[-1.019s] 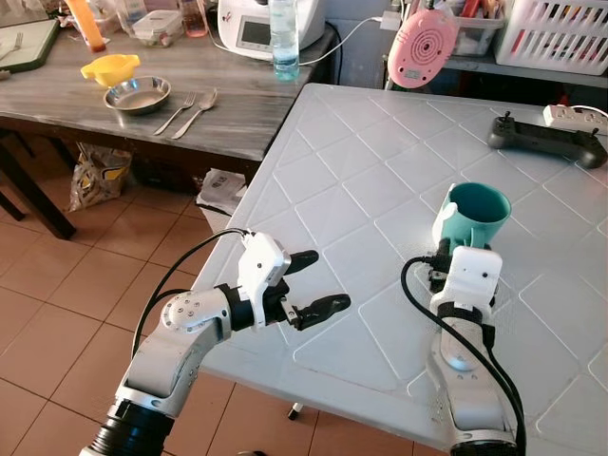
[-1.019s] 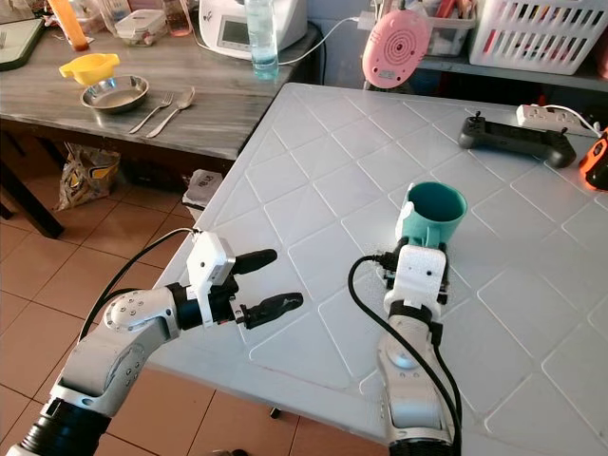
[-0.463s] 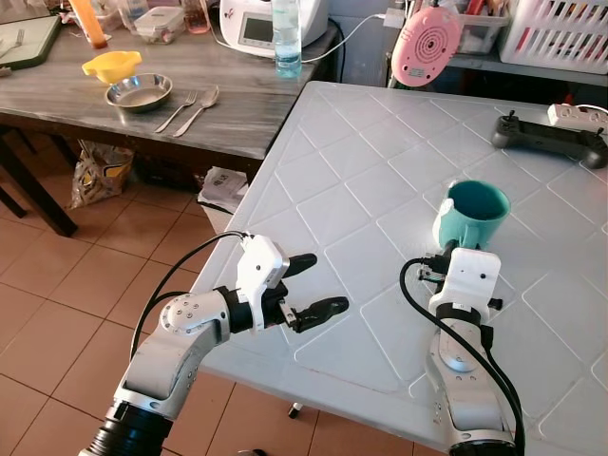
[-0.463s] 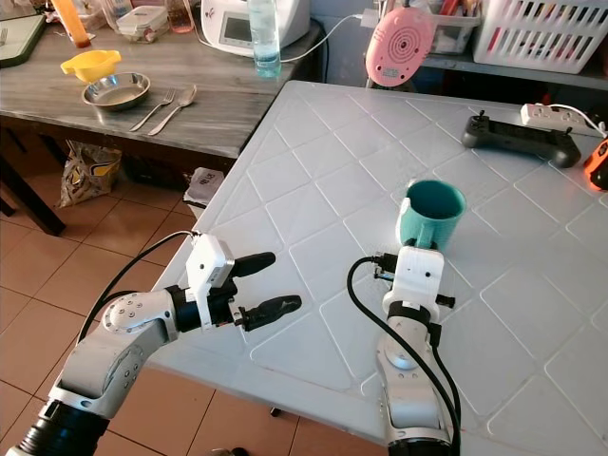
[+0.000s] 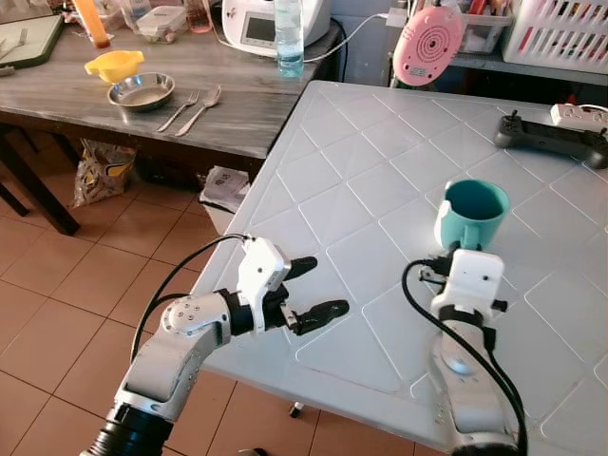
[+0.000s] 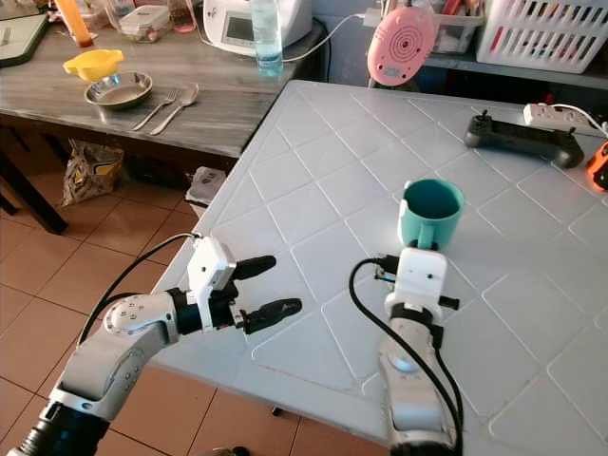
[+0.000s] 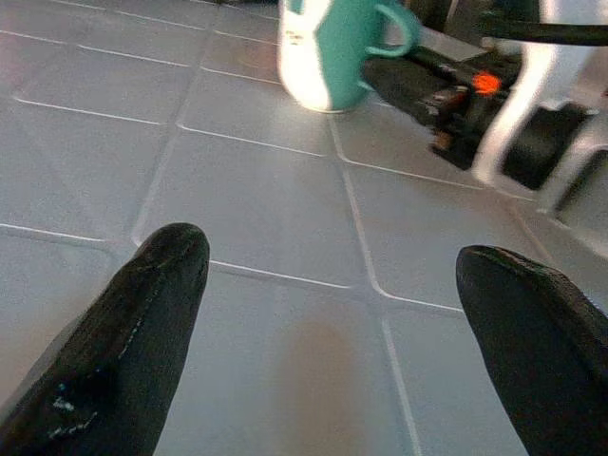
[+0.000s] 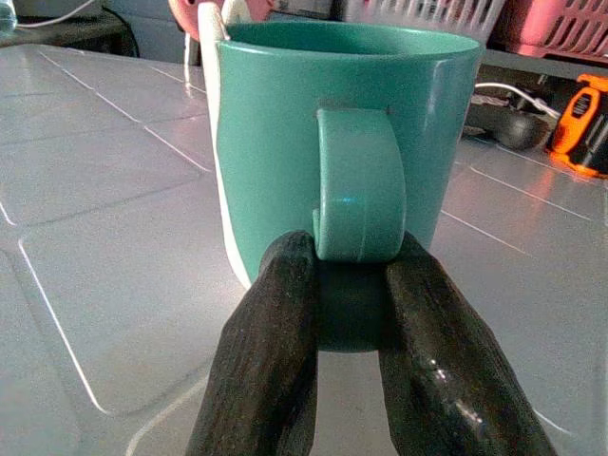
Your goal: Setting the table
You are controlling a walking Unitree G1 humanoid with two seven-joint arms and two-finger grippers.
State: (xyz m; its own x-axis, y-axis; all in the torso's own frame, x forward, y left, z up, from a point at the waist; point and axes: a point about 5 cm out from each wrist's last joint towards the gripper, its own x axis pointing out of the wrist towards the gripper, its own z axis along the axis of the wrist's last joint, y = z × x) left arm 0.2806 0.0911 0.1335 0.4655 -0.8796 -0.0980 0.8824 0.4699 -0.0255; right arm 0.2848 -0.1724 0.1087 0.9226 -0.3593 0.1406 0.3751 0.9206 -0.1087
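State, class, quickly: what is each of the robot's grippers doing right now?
Left gripper: open, empty, over the white table edge.
Right gripper: shut on the handle of the teal ceramic mug.

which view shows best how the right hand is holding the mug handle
The right wrist view: the teal mug's handle sits pinched between the right hand's two black fingers. In both eye views the wrist housing hides that contact. The left wrist view catches mug and hand from the side, blurred.

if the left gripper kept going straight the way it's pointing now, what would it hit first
Probably nothing right away. The left gripper, fingers open, points across bare white table. Judging by the left wrist view, the teal mug and the right gripper at its handle lie farther along that line, though depth is hard to judge.
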